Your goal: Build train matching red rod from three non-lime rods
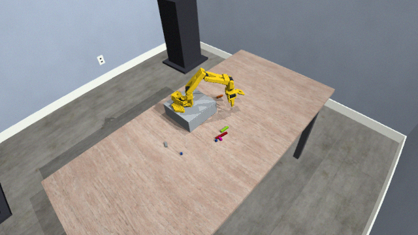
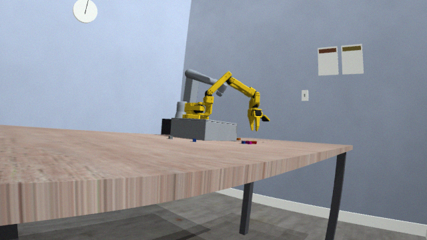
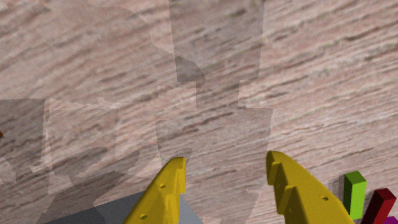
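Note:
My gripper (image 1: 232,105) (image 2: 255,129) (image 3: 226,159) is open and empty, above the table between the orange rod and the lime rod. The orange rod (image 1: 219,96) (image 2: 238,139) lies beside the pedestal. The red rod (image 1: 223,134) (image 2: 254,142) (image 3: 381,206) lies near the lime rod (image 1: 224,129) (image 3: 356,197). A magenta rod (image 1: 220,138) (image 2: 249,143) (image 3: 392,221) lies against or close to the red rod's side, at an angle. One blue rod (image 1: 216,140) (image 2: 243,142) is by the red rod's end. Another blue rod (image 1: 181,153) (image 2: 194,140) and the grey rod (image 1: 165,144) (image 2: 170,137) lie apart.
The arm stands on a grey pedestal (image 1: 202,114) (image 2: 220,131) on the wooden table (image 1: 130,183) (image 2: 100,157). The pedestal's corner also shows at the bottom of the wrist view. The table's front edge runs beyond the red rod.

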Controlling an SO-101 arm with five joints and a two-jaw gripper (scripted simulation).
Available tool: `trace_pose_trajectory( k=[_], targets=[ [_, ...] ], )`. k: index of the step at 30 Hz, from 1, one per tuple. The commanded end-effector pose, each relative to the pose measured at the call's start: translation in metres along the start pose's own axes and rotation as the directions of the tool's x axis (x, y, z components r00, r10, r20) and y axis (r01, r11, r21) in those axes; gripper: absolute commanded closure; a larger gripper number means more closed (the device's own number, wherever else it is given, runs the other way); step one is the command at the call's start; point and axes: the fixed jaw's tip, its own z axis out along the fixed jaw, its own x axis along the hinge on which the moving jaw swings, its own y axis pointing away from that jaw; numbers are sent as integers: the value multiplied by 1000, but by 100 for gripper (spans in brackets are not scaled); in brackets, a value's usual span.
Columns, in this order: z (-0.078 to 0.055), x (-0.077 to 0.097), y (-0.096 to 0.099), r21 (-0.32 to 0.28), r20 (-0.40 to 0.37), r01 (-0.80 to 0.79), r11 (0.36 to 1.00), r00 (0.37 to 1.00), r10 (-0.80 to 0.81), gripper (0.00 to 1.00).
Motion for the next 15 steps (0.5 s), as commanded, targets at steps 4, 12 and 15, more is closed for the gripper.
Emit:
trace_pose_trajectory(
  k=[4,12,15],
  targets=[
    [4,-5,61,-7,-27,34,999,999,-34,82],
    [3,0,108,-7,-26,59,998,998,-59,81],
    [3,1,112,-7,-26,61,998,998,-61,81]
  ],
)
